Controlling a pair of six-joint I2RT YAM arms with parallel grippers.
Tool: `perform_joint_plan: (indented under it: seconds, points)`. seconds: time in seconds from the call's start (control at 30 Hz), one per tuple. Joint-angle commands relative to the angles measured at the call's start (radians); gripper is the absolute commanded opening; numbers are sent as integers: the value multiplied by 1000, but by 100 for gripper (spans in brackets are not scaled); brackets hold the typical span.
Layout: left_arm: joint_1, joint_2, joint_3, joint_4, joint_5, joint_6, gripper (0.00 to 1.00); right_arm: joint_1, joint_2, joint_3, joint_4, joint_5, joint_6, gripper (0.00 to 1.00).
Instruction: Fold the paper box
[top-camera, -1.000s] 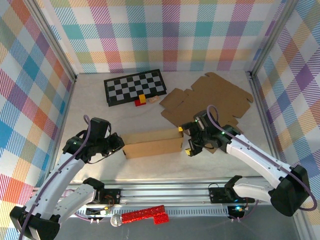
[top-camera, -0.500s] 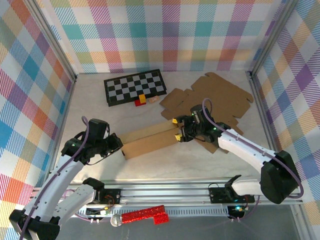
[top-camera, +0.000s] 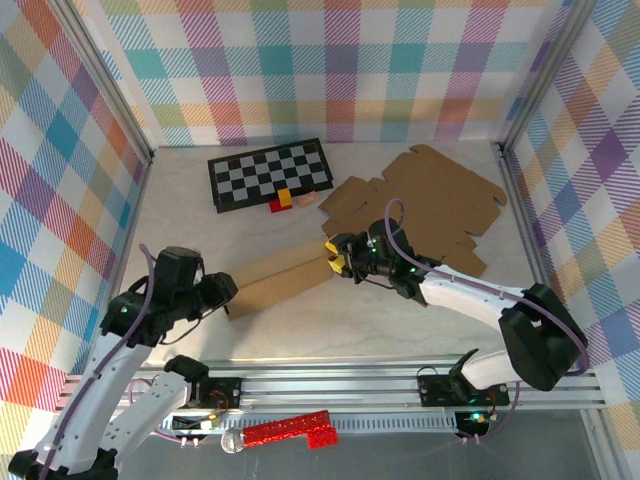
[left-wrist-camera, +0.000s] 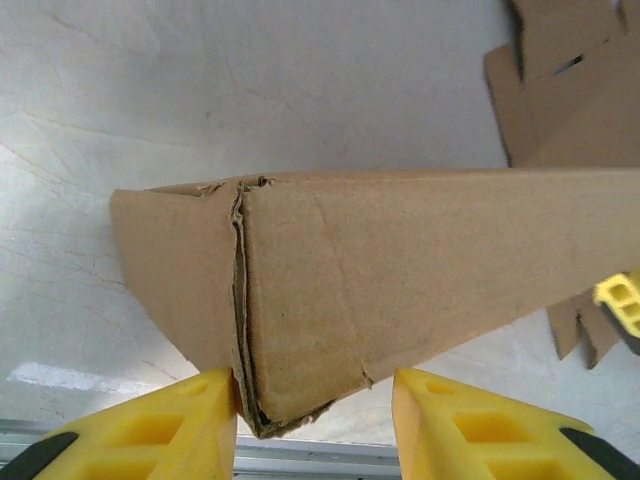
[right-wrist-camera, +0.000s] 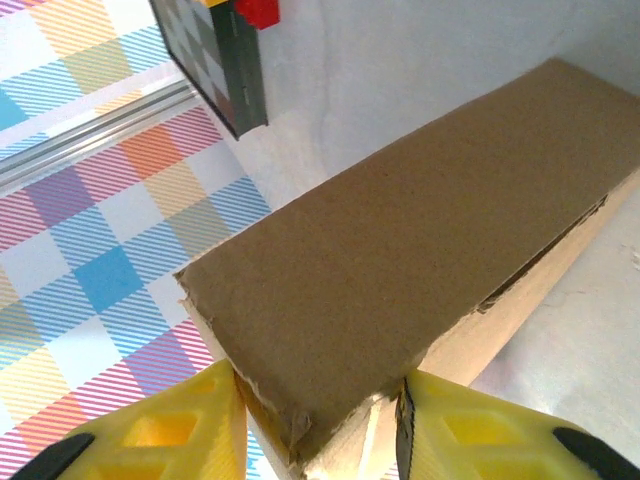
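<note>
The paper box (top-camera: 280, 278) is a long folded brown carton lying slantwise at the table's middle front. My right gripper (top-camera: 338, 256) is shut on its right end. In the right wrist view both yellow fingers press the carton's end (right-wrist-camera: 420, 250) at my gripper (right-wrist-camera: 320, 430). My left gripper (top-camera: 218, 290) stands open around the box's left end. In the left wrist view the torn corner (left-wrist-camera: 250, 390) lies between the fingers of that gripper (left-wrist-camera: 315, 415). The left finger (left-wrist-camera: 170, 430) touches the corner; the other finger stands a little apart.
A flat unfolded cardboard sheet (top-camera: 420, 205) lies at the back right, just behind the right arm. A checkerboard (top-camera: 270, 172) lies at the back left, with small red and yellow blocks (top-camera: 281, 200) at its front edge. Plaid walls close in three sides.
My right gripper has moved back and left and just closed on the box's right end, and the box now slants more. My left gripper has opened off the left end and drawn back left.
</note>
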Motion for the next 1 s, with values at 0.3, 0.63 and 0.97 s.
perform_joint_plan:
  seconds: [0.3, 0.63, 0.97]
  points:
    - [2, -82, -57, 88, 101, -44, 40, 90, -133, -219, -58, 5, -87, 37]
    - [0, -169, -241, 10, 113, -95, 41, 100, -110, -219, -150, -21, -62, 39]
    - [0, 31, 61, -36, 71, -38, 43, -82, -148, 54, -665, -43, -587, 72]
